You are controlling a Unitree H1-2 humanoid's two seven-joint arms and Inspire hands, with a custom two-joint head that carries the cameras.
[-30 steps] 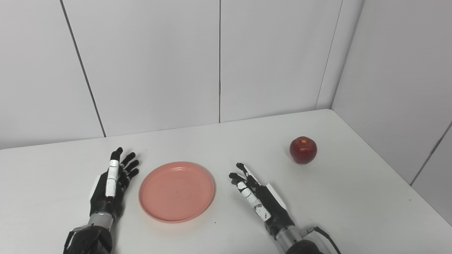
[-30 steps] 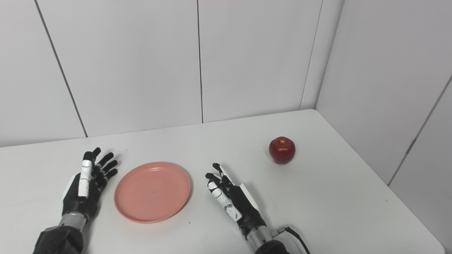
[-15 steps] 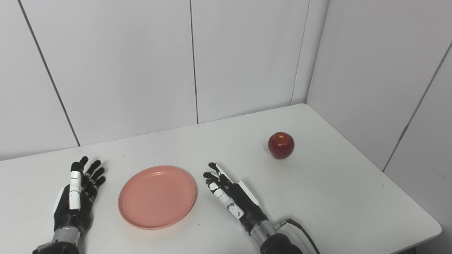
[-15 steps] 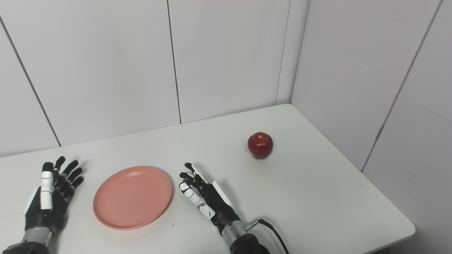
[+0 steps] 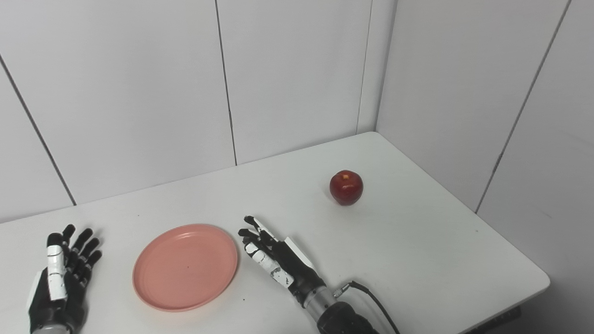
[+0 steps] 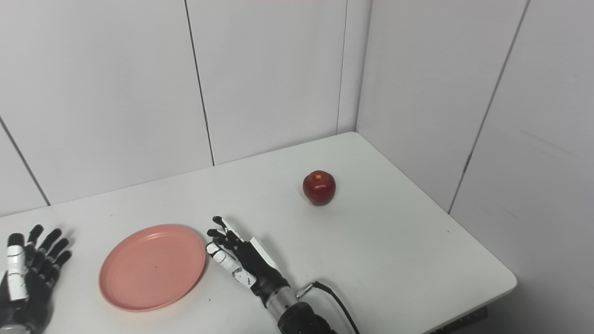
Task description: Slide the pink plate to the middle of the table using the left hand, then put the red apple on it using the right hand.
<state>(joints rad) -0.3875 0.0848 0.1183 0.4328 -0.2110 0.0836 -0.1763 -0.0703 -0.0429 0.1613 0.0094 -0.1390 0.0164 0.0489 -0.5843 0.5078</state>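
The desk is white, flat and smooth w/ a rounded near-right corner; walls behind are plain pale panels w/ thin seams. A slick top like that means things slide easily. That suits the plate move, but it's a risk for the apple.

The plate is pink, round and shallow w/ a raised rim, prob. hard plastic, matte. It lies flat on the near-left part of the desk, between the two hands and touching neither. Judging by the desk's span, it sits left of the middle, so step 1 looks not done. Risks: a push on the rim could tip or spin the light plate instead of sliding it, or it could overshoot. The right hand lies just beside its right edge, so a slide to the right could bump into it.

The left hand is black w/ white patches, fingers spread wide, holding nothing, near the left edge, apart from the plate.

The right hand is in the same colours, fingers loosely apart, empty, resting near the desk's front.

The apple is red, glossy and roundish w/ a yellowish dimple on top. It stands farther back and to the right, well apart from both hands. Its round, smooth skin could slip in stiff fingers; a nudge before the grasp closes could roll it toward the right edge.
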